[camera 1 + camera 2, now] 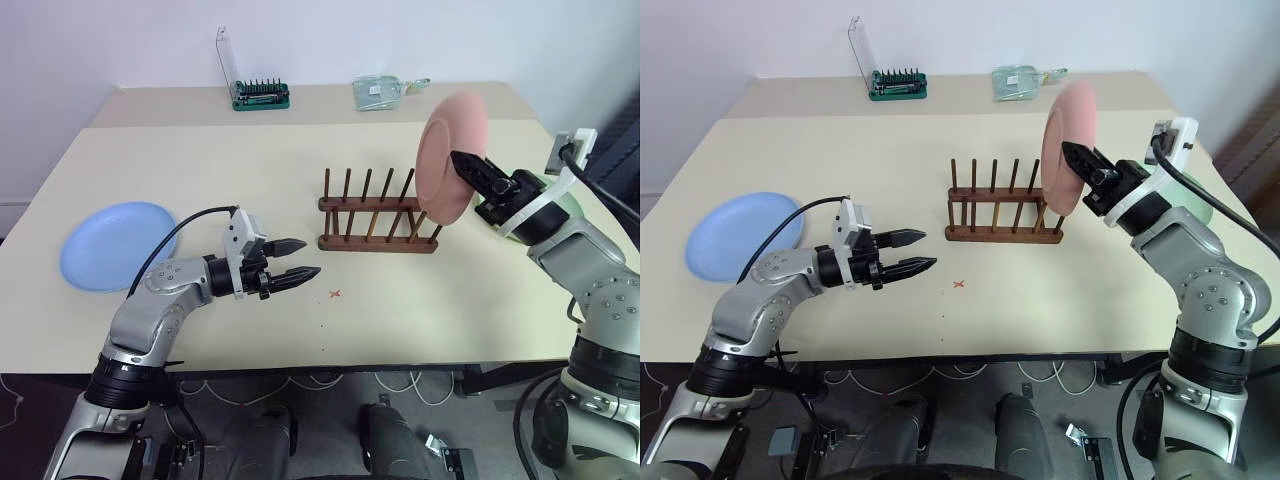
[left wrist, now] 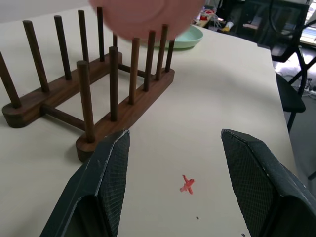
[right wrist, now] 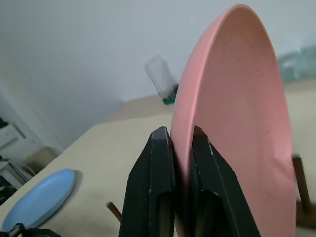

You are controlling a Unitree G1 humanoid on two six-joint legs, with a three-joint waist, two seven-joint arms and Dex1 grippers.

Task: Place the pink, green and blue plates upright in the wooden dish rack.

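A: How do the claws stand?

B: The right gripper [image 1: 466, 163] is clamped on the rim of the pink plate [image 1: 449, 155], one black finger on each face, with barely a gap between them. The left gripper [image 1: 297, 260] is spread fairly wide and carries nothing; its two fingers point level toward the wooden dish rack [image 1: 379, 215] and touch neither rack nor table.

A: What does the plate look like?

B: Round, plain, matte pink, standing on edge in the grip, nearly upright and tipped a little. It hangs just above the rack's right end, over the last pegs; I cannot tell whether its lower edge touches them.

A: And the rack itself?

B: Dark reddish-brown, two parallel rails with thin upright pegs, every slot bare. It sits near the middle of the table [image 1: 200, 160].

A: The other plates?

B: The blue plate [image 1: 116, 244] lies flat well to the left of the rack, near the table's left edge. The green plate [image 2: 186, 39] lies flat beyond the rack's right end, seen from the left wrist.

A: The arms?

B: The right forearm reaches in from the rack's right, gripper level and toward the rack. The left arm is bent, its gripper just left of the rack's front rail, close to a small red cross [image 1: 336, 294] marked on the table.

A: Anything behind?

B: A green-based tool holder [image 1: 260, 95] with a raised clear lid, far beyond the rack.
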